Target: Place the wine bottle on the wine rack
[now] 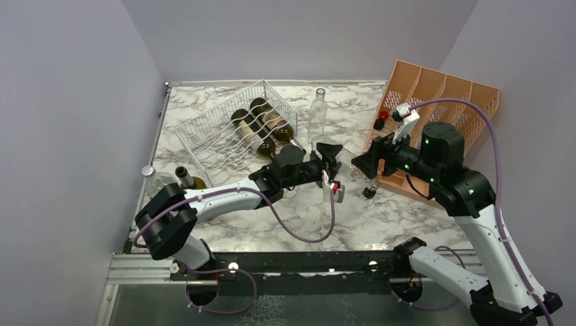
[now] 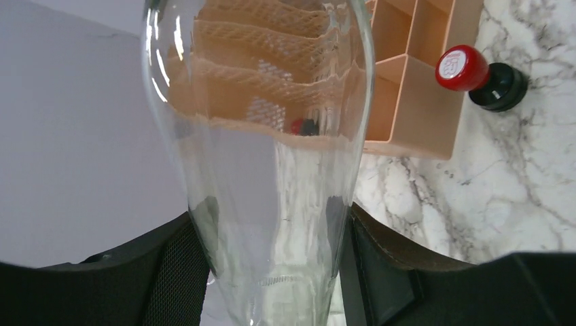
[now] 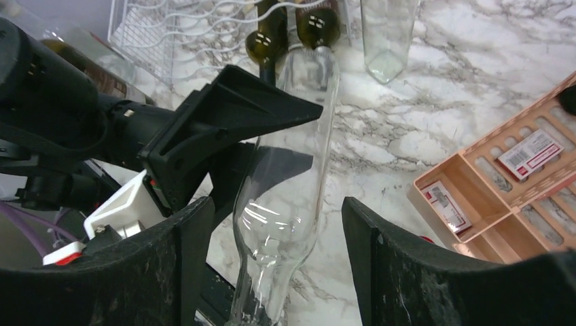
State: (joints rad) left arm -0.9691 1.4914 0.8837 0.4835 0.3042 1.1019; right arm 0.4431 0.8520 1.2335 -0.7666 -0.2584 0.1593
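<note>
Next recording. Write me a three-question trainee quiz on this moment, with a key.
1. Multiple choice: which gripper clamps the clear bottle? A) left B) right C) neither
2. True or false: the right gripper is open, its fingers on either side of the bottle without touching it.
3. Fill in: the dark bottles lie in the wire ___.
Key: 1 A, the left gripper; 2 true; 3 wine rack.
</note>
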